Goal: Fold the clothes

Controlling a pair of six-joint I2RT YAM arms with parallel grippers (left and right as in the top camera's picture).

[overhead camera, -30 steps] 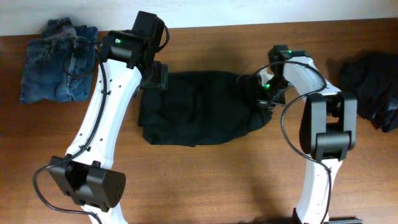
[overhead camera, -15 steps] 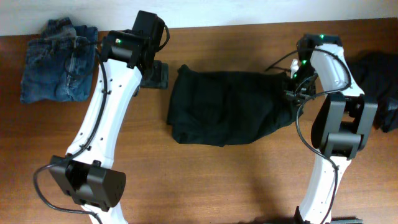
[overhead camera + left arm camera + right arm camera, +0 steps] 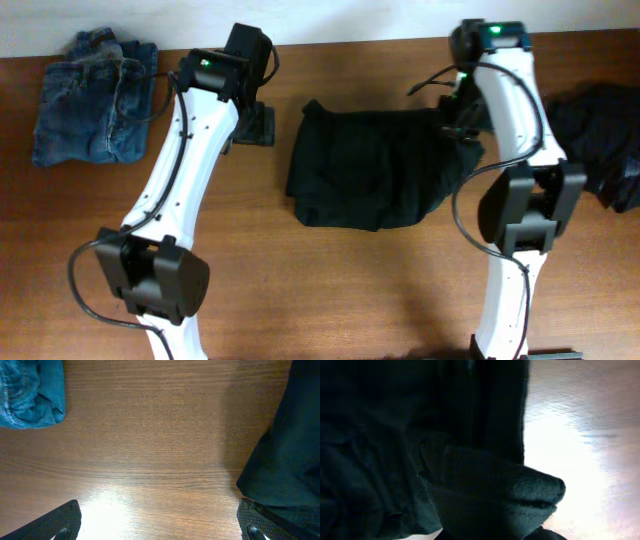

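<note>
**Layout.** Black garment (image 3: 375,175) mid-table, toward the far side, bunched, its right end held up off the table, with a rumpled near hem. Folded jeans (image 3: 95,95) at far left, well apart. Second dark heap (image 3: 600,135) at far right, just beyond the right arm, not touched by either arm.

**Grippers.** Right gripper (image 3: 462,135) clamped on the garment's right edge. Right wrist view filled with bunched black cloth, so the fingers themselves are hidden. Left gripper (image 3: 255,122) spread wide and holding nothing, over bare table (image 3: 330,290) just left of the garment. Garment's left edge visible at the right side of the left wrist view.

**Step in hand (judgement).** Laying the garment out straight ahead of the first fold. No fold made yet, so early in the task.

**Doing it well (judgement).**
- Lower the right-hand pinch and pull along the table, not upward. Soft cloth sags and doubles under itself when lifted.
- Bring the open left jaws rightward onto the left edge and take a single layer near a corner, not a thick bunch.
- Tension gently between both holds to flatten the near hem before folding.
- Release only once the edges lie square.

**Risks.**
- Bunched grip on the right dragging the whole piece.
- Garment sliding toward the far-right heap and tangling with it.
</note>
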